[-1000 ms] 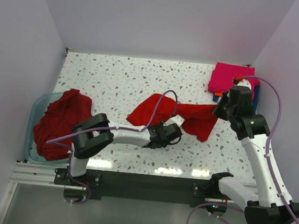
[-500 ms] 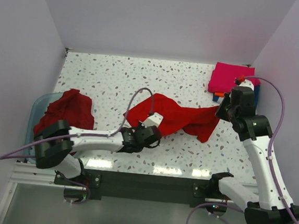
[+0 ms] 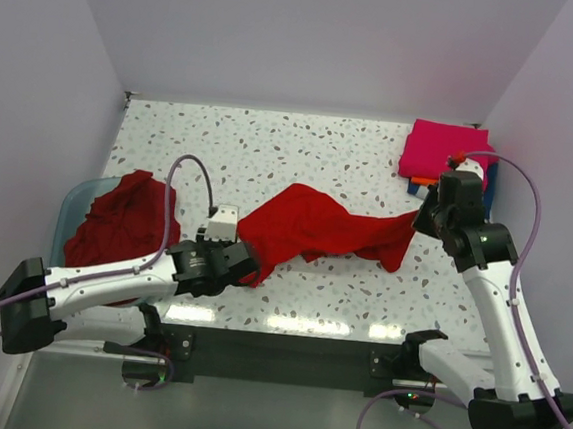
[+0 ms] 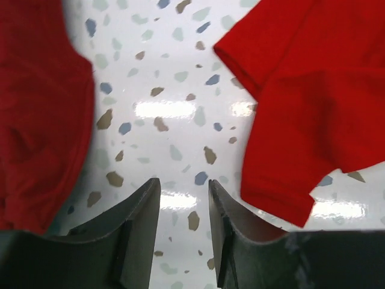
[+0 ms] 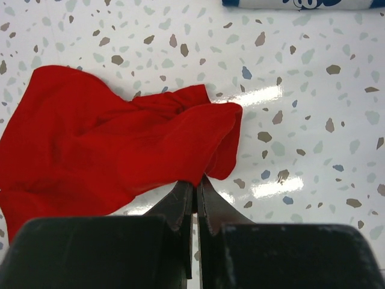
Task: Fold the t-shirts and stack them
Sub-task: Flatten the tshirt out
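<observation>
My right tool is clenched on the red shirt. In the right wrist view the two fingers meet on a bunched edge of the cloth, and the shirt spreads away from them to the left over the bench. From above, the shirt lies stretched across the middle of the bench, with its right end at my right tool and its left end just beside my left tool. My left tool is released and grips nothing. Its fingers stand apart with bare speckled bench between them, and the shirt's hemmed edge lies just ahead and to the right, not touching them. More red cloth shows blurred at the left of that view, and I cannot tell which shirt it belongs to. A red heap sits in the tub at the bench's left edge, well apart from the spread shirt. A stack with a magenta shirt on top lies at the far right corner, just beyond my right tool.
</observation>
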You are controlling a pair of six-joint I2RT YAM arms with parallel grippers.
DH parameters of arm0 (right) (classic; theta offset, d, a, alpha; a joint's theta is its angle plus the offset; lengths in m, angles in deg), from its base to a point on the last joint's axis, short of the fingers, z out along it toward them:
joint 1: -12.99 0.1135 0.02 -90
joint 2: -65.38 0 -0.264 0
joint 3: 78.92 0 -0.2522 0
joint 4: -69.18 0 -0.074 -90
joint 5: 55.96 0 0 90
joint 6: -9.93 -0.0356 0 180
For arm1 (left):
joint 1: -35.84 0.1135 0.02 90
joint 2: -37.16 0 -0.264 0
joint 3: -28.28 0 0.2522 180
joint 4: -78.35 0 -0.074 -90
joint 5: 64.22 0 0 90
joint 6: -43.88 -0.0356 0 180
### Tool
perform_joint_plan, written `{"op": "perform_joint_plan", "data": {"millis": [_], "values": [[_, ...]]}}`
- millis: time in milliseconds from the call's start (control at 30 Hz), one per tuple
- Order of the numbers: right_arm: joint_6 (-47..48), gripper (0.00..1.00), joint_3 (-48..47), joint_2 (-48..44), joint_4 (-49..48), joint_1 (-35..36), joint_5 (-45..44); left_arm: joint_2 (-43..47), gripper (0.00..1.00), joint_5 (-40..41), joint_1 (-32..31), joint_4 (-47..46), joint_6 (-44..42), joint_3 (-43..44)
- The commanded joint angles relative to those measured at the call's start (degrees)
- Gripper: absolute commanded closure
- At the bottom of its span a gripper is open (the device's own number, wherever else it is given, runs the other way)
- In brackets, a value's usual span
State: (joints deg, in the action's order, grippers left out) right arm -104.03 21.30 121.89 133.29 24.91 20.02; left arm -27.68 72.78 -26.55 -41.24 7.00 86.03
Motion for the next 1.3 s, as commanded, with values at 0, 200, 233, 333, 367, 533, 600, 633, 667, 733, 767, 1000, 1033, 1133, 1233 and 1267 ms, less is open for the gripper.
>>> {"op": "perform_joint_plan", "data": {"millis": [0, 200, 233, 333, 367, 533, 600, 633, 667, 733, 767, 1000, 1033, 1133, 1233, 1267], "values": [[1.11, 1.0, 0.36, -1.49, -0.25, -0.23, -1.53, 2.7, 0.56, 4.5, 0.16, 11.08, 11.99, 0.84], [1.38, 1.0, 0.8, -2.19, 0.1, -0.23, -1.54, -0.36, 0.55, 0.64, -0.89, 5.75, 8.67, 1.19], [1.38, 1.0, 0.98, -2.28, 0.01, -0.23, -1.45, -1.33, 0.55, -0.41, -1.59, 2.25, 7.36, 1.01], [1.11, 1.0, 1.94, -2.46, -0.42, -0.23, -1.1, -5.29, 0.55, -4.19, -4.84, -2.86, 7.96, 1.1], [1.03, 1.0, 2.64, -2.55, -0.6, -0.23, -1.1, -5.91, 0.55, -5.85, -6.59, -4.28, 7.96, 1.19], [0.85, 1.0, 4.14, -2.37, -1.57, -0.23, 0.13, -9.6, 0.48, -7.8, -9.85, -9.47, 10.42, 2.42], [0.68, 1.0, 4.49, -2.37, -2.09, -0.23, 0.66, -11.61, 0.44, -8.68, -10.03, -10.7, 10.42, 2.51], [0.59, 1.0, 4.84, -2.37, -2.18, -0.32, 0.92, -12.41, 0.41, -8.77, -10.12, -11.49, 10.07, 2.86], [0.59, 1.0, 4.93, -2.37, -2.36, -0.32, 1.01, -13.37, 0.4, -8.6, -10.12, -11.5, 10.07, 3.21], [0.5, 1.0, 5.28, -2.37, -2.71, -0.32, 1.36, -16.27, 0.39, -7.81, -10.21, -10.8, 9.98, 4.0], [0.5, 1.0, 5.46, -2.37, -2.8, -0.32, 1.36, -17.07, 0.39, -7.2, -10.21, -10.97, 9.72, 4.09], [0.5, 1.0, 6.08, -2.63, -2.89, -0.32, 1.28, -20.5, 0.4, -5.26, -10.21, -11.94, 7.61, 4.7], [0.5, 1.0, 6.08, -2.72, -2.97, -0.32, 1.28, -20.76, 0.41, -4.73, -10.21, -10.98, 7.87, 4.97], [0.41, 1.0, 5.99, -2.81, -2.8, -0.32, 1.36, -22.26, 0.42, -3.15, -10.21, -10.0, 7.96, 5.32], [0.41, 1.0, 5.9, -2.9, -2.54, -0.32, 1.45, -24.28, 0.43, -2.53, -10.21, -10.18, 7.78, 5.49], [0.5, 1.0, 5.9, -2.98, -2.45, -0.32, 1.28, -25.33, 0.43, -2.27, -10.21, -10.09, 7.7, 5.5]]}}
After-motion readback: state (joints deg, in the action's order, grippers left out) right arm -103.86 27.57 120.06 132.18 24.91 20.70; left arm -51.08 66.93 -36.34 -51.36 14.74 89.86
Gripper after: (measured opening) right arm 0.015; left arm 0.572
